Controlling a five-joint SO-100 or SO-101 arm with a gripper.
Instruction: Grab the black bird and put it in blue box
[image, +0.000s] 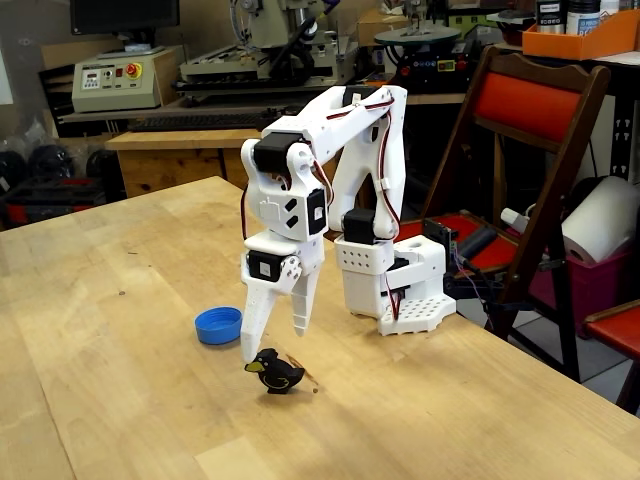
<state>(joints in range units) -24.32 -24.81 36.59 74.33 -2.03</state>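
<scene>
The black bird, a small dark figure with a yellow beak, stands upright on the wooden table in the fixed view. My white gripper hangs just above it and slightly behind, fingers pointing down and spread apart, open with nothing held. One fingertip sits close to the bird's head on its left side; whether it touches cannot be told. The blue box, a shallow round blue dish, lies empty on the table to the left of the bird and a little farther back.
The arm's white base stands at the table's right edge. A wooden chair with red cushions sits beyond that edge. Workshop benches and machines fill the background.
</scene>
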